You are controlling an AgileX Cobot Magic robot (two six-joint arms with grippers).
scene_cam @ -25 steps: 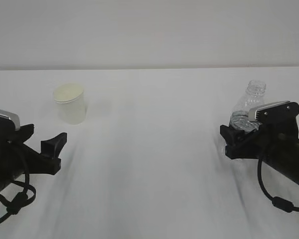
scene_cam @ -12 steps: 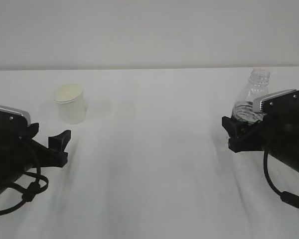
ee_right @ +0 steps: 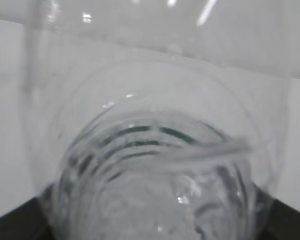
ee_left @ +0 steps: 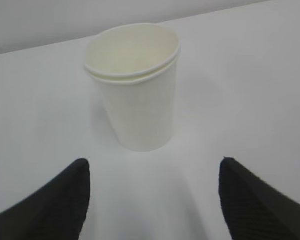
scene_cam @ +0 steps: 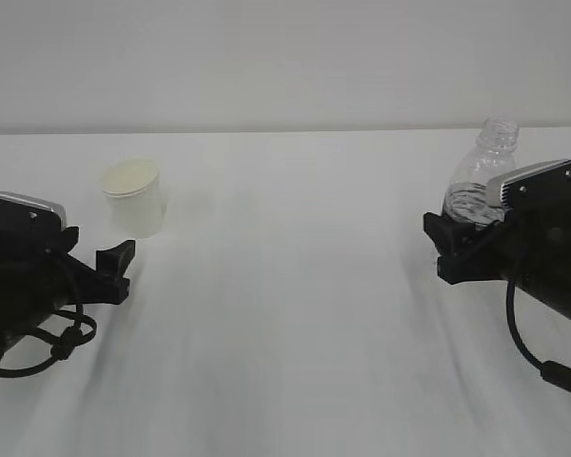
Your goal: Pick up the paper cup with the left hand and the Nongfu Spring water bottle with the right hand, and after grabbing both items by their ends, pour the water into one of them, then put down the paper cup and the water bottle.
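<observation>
A small white tapered paper cup [ee_left: 134, 87] stands upright on the white tabletop [scene_cam: 285, 314], just ahead of the left hand [scene_cam: 114, 269], jaws apart (centre them first). The right hand [scene_cam: 454, 249] clamps a clear ribbed water bottle [scene_cam: 481, 181].
</observation>
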